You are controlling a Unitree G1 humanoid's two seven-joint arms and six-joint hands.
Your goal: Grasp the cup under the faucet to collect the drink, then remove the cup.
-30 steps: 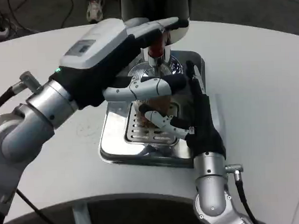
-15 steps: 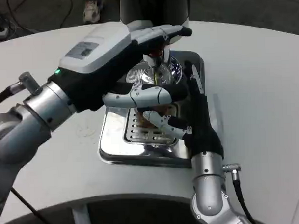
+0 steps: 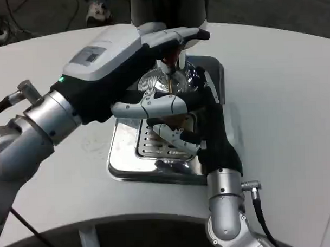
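Edging nearer: right hand (image 3: 211, 135), cup (image 3: 173, 120).

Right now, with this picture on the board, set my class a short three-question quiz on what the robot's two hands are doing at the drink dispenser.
1. True or false: the left hand is up at the faucet.
2. The right hand holds: A) clear plastic cup; B) spoon; C) nothing.
3. Fill in: the cup stands over the shiny metal drip ____.

Key: 1 true; 2 C; 3 tray.
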